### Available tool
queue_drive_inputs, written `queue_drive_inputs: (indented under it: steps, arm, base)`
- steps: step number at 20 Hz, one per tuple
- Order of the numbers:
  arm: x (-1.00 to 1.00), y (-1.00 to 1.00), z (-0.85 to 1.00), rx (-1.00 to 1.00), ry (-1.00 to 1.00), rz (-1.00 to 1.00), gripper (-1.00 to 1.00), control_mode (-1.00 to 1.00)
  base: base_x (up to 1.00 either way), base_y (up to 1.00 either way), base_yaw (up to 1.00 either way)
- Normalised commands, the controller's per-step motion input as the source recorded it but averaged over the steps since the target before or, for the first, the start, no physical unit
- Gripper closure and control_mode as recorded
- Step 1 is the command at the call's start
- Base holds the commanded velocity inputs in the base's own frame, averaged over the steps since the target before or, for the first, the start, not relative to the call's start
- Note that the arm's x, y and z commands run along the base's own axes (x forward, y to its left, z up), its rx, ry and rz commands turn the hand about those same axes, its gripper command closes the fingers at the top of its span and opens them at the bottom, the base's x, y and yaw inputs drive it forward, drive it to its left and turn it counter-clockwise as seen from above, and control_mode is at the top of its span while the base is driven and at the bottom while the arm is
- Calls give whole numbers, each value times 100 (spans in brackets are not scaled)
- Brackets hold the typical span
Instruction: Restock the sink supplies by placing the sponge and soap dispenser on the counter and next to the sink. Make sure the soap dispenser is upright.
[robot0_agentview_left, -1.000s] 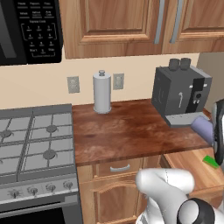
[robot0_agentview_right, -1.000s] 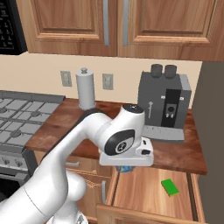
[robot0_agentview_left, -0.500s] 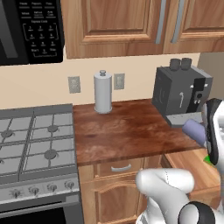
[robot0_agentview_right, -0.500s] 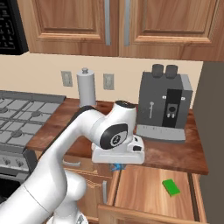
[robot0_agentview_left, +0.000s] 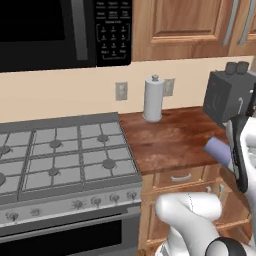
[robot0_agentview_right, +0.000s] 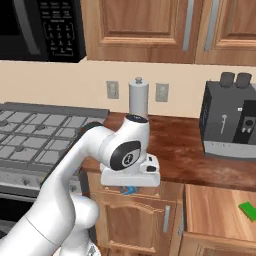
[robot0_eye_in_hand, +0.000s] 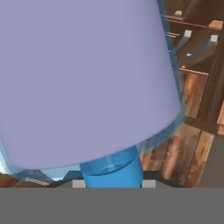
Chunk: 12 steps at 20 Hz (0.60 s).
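Standing on the counter (robot0_agentview_right: 185, 150): paper towel roll (robot0_agentview_right: 139, 98), coffee machine (robot0_agentview_right: 231, 120); stove (robot0_agentview_left: 60, 155) to the left. Sponge (robot0_agentview_right: 248, 210) lies in the open drawer (robot0_agentview_right: 210, 210). My gripper (robot0_agentview_right: 129, 189) is clamped on the soap dispenser (robot0_eye_in_hand: 83, 78), lavender body with blue neck.

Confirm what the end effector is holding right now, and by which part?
The soap dispenser: lavender body, blue neck. The end effector is shut on the blue pump end; its body points away from the hand, lying over the counter edge.
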Motion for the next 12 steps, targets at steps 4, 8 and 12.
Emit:
queue_drive_inputs:
  steps: [4, 8, 12]
  arm:
    - [0, 0, 0, 0, 0, 0, 100, 100]
    - [0, 0, 0, 0, 0, 0, 100, 100]
    - [0, 0, 0, 0, 0, 0, 100, 100]
  base:
    - [-36, 62, -31]
    - [-47, 38, -52]
    - [-23, 45, -78]
